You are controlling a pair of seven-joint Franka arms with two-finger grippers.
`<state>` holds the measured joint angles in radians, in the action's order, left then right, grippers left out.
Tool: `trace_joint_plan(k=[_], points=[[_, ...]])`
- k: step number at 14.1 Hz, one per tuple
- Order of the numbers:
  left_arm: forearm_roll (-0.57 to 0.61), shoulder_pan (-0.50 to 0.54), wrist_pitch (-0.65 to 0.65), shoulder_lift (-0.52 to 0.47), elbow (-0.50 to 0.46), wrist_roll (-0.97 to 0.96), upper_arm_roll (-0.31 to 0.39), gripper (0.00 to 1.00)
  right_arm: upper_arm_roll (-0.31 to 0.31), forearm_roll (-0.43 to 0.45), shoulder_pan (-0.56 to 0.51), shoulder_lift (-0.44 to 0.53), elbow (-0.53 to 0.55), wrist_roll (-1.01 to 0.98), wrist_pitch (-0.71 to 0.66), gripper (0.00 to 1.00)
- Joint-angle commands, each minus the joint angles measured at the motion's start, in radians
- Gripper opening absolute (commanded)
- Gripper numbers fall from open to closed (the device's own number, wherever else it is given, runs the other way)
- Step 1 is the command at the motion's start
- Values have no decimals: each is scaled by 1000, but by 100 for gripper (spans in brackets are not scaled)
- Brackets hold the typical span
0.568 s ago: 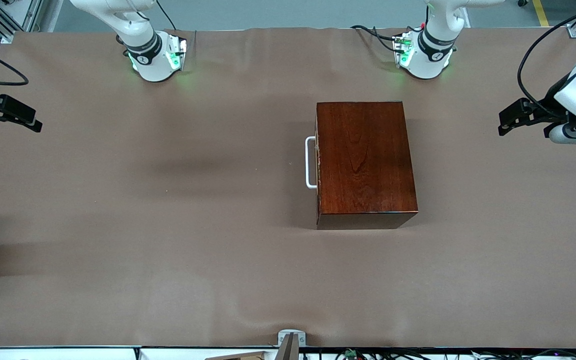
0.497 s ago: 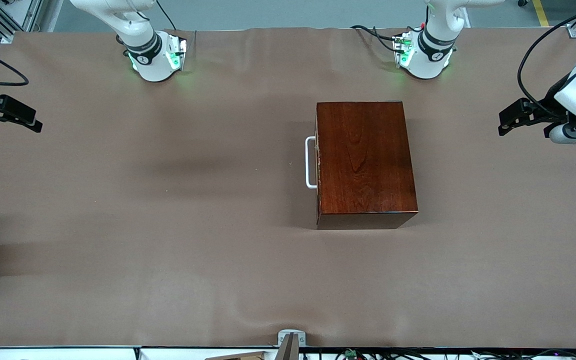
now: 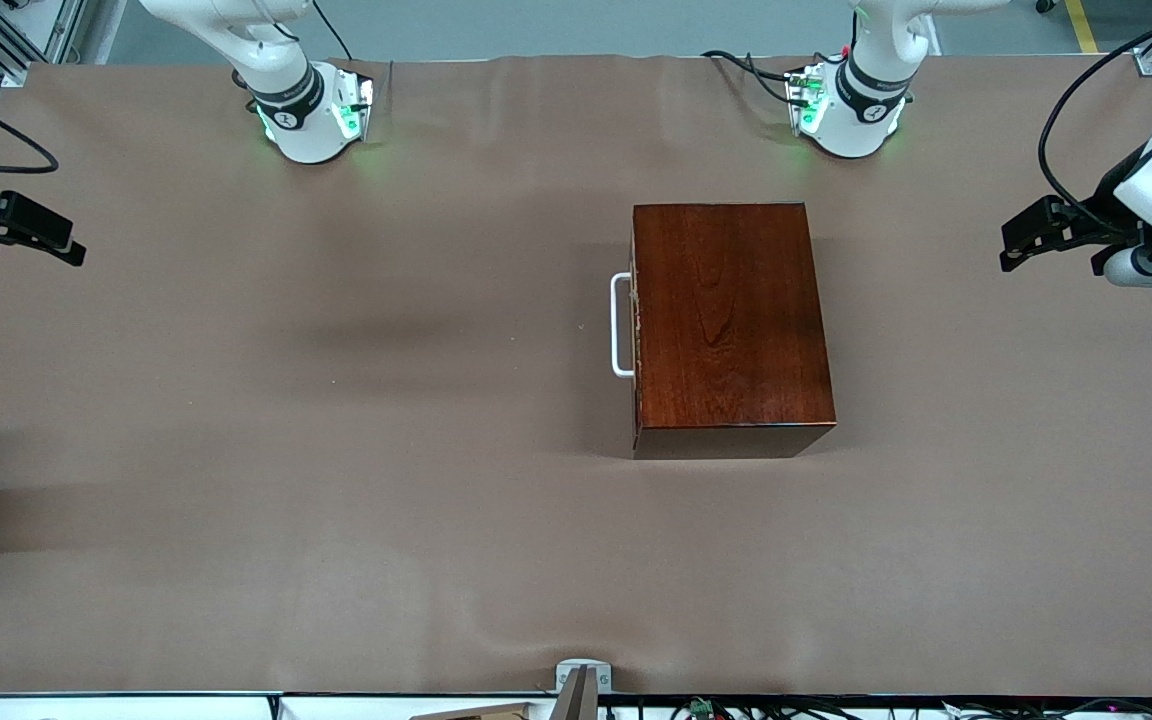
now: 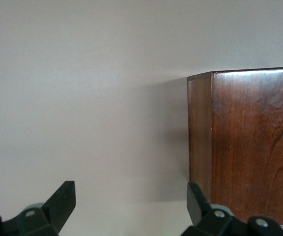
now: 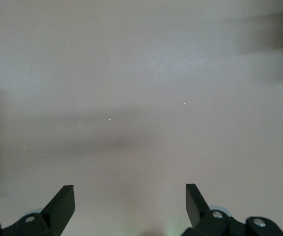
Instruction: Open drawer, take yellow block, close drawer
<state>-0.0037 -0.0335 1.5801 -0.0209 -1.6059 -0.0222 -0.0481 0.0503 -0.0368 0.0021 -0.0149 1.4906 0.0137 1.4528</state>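
Note:
The glossy dark reddish-brown wooden box (image 3: 731, 320) stands on the table, nearer the left arm's end. Its drawer is shut; the white U-shaped bar handle (image 3: 620, 325) faces the right arm's end. The yellow block is hidden. My left gripper (image 3: 1014, 245) is open and empty, up over the table's edge at the left arm's end; its wrist view (image 4: 130, 201) shows a corner of the box (image 4: 249, 147). My right gripper (image 3: 71, 250) is open and empty over the table's edge at the right arm's end; its wrist view (image 5: 130, 199) shows only bare table.
Brown paper covers the table (image 3: 336, 450). The two arm bases (image 3: 311, 110) (image 3: 851, 105) stand along the edge farthest from the front camera. A small metal bracket (image 3: 581, 680) sits at the nearest edge.
The left gripper has not moved. The right gripper, the box and its drawer have not moved.

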Motion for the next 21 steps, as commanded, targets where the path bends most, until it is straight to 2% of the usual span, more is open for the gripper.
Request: trace_joint_plan(k=[1, 5, 10, 12, 15, 19, 21], points=[[-4, 9, -8, 9, 23, -1, -3, 100, 0, 3, 2, 0, -3, 9, 1, 100], [-15, 12, -5, 10, 30, -4, -4, 100, 0, 5, 2, 0, -4, 9, 3, 100], [-18, -23, -5, 82, 86, -53, -31, 100, 0, 5, 1, 0, -3, 9, 1, 100], [-9, -80, -3, 98, 101, -134, -82, 100, 0, 5, -1, 0, -3, 9, 1, 100], [-13, -196, -3, 159, 153, -404, -134, 100, 0, 5, -1, 0, -3, 9, 1, 100], [-18, -412, 12, 298, 279, -712, -145, 100, 0, 5, -1, 0, -3, 9, 1, 100], [-18, -495, 73, 351, 310, -858, -144, 100, 0, 5, -1, 0, -3, 9, 1, 100]])
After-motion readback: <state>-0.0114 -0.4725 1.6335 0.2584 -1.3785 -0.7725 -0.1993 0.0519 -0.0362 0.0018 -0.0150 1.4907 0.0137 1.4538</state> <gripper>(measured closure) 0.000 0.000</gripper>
